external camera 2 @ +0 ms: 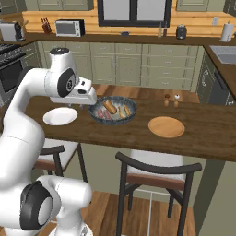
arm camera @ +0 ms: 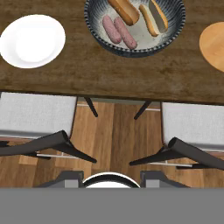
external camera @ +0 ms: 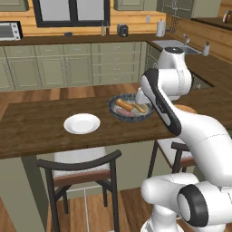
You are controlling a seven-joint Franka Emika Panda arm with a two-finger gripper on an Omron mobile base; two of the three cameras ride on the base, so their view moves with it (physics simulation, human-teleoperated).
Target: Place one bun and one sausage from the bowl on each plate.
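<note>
We see bowl (arm camera: pixel 175 30) holding two buns, two sausages (arm camera: pixel 118 31); white plate (arm camera: pixel 33 40), orange plate (arm camera: pixel 214 43) bare. Gripper above counter edge; pincer state we cannot tell.

the bowl (arm camera: pixel 135 46) sat on the counter (arm camera: pixel 109 74), between the two plates: one plate (arm camera: pixel 33 40) lay to its left, the other plate (arm camera: pixel 215 46) to its right, each apart from it. in the bowl lay two buns, one bun (arm camera: pixel 124 10) left of the other bun (arm camera: pixel 154 17), and two sausages side by side, touching, nearer the counter's front edge, the left sausage (arm camera: pixel 111 29) just beside the right sausage (arm camera: pixel 125 33). two chairs stood below the front edge, one chair (arm camera: pixel 37 127) under the left plate, the other chair (arm camera: pixel 192 131) toward the right plate.
</note>
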